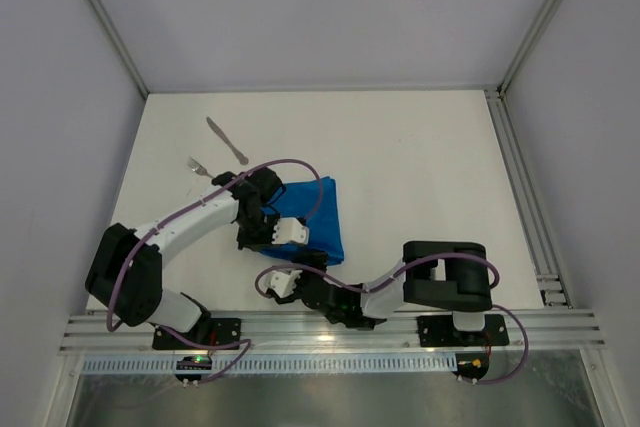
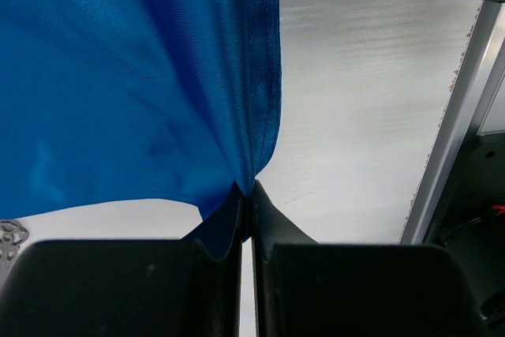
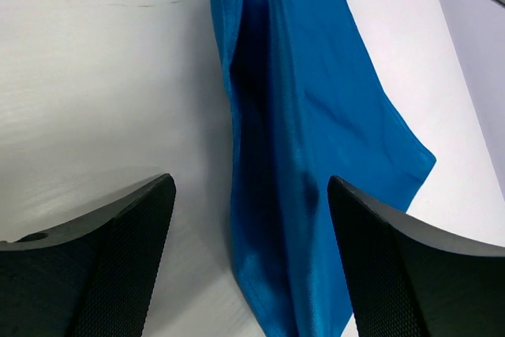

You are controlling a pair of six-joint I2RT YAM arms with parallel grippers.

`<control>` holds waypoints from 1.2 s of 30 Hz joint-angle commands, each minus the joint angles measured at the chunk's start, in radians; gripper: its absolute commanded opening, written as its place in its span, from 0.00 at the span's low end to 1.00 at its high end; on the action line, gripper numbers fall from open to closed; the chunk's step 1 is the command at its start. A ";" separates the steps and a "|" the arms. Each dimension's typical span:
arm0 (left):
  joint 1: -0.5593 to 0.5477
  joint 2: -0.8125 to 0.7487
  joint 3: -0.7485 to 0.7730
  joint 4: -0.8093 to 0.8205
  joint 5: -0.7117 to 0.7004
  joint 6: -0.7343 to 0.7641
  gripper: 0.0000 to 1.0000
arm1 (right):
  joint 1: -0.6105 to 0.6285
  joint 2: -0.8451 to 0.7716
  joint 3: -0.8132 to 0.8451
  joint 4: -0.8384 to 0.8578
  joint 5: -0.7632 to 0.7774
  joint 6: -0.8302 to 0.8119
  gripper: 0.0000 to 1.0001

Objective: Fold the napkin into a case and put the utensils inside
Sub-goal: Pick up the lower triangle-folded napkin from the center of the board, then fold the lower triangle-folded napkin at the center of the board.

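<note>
Folding in progress: pinching a gathered edge of the napkin (image 2: 118, 76) tight in the left gripper (image 2: 246, 195), holding the right gripper (image 3: 251, 187) spread wide over the cloth's near end, grasping nothing. Lying part-folded just ahead of the arms, well apart from the knife (image 1: 227, 140) and fork (image 1: 200, 167) at far left. Likely needing next: drawing the pinched edge across, laying it flat, narrowing toward a case.

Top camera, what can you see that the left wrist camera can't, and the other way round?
Only the top camera shows both the knife and the fork, lying on the table away from the cloth. Only the left wrist camera shows, up close, the left fingers shut tight on a pinch of the napkin. Both show the blue napkin and the white table.
</note>
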 commanded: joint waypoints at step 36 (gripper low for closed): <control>0.087 -0.068 -0.074 -0.061 0.157 0.028 0.41 | -0.174 -0.417 -0.059 -0.642 -0.592 0.375 0.04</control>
